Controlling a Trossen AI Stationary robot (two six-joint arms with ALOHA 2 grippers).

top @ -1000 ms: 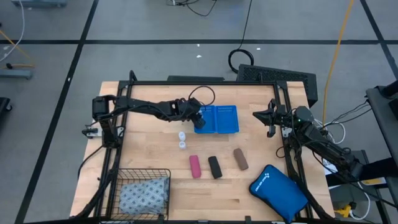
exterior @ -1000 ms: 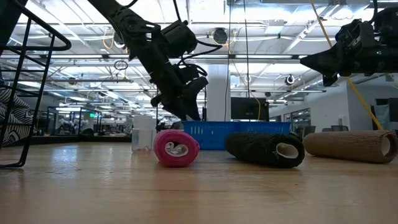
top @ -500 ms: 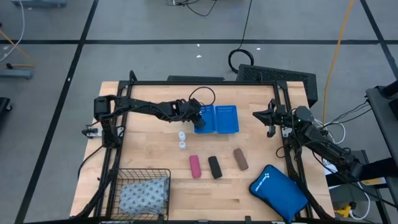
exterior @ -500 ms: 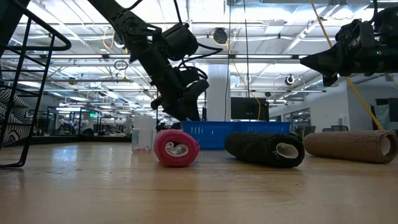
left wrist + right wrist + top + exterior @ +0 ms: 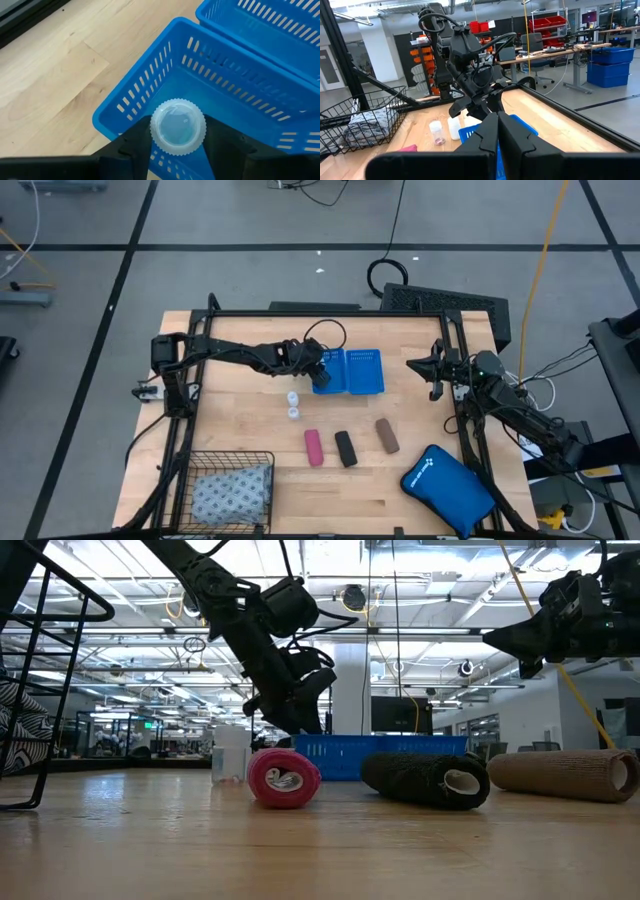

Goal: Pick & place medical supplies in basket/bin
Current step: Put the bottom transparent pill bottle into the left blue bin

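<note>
My left gripper (image 5: 319,376) holds a tiny white vial (image 5: 177,126) over the left compartment of the bright-blue plastic tray (image 5: 360,370), and shows in the low view (image 5: 300,718). Two more vials (image 5: 292,405) stand on the table beside the tray. The pink roll (image 5: 314,447), black roll (image 5: 345,448) and brown roll (image 5: 387,436) lie on their sides nearer the front. The grey-blue dotted pack (image 5: 232,493) lies inside the black wire basket (image 5: 190,465) at the front left. My right gripper (image 5: 436,376) is shut and empty, raised at the table's right edge. My left gripper pinches the vial between its two fingers (image 5: 134,145), one on each side of its body just below the ribbed white cap (image 5: 178,125). The fingers point down from above. The vial is upright, cap up, over the tray's compartment floor; the cap hides the contact.
A large bright-blue zip pouch (image 5: 448,485) lies at the front right corner. A dark metal frame (image 5: 330,313) runs along the table's far and side edges. Bare wood lies between the basket and the rolls.
</note>
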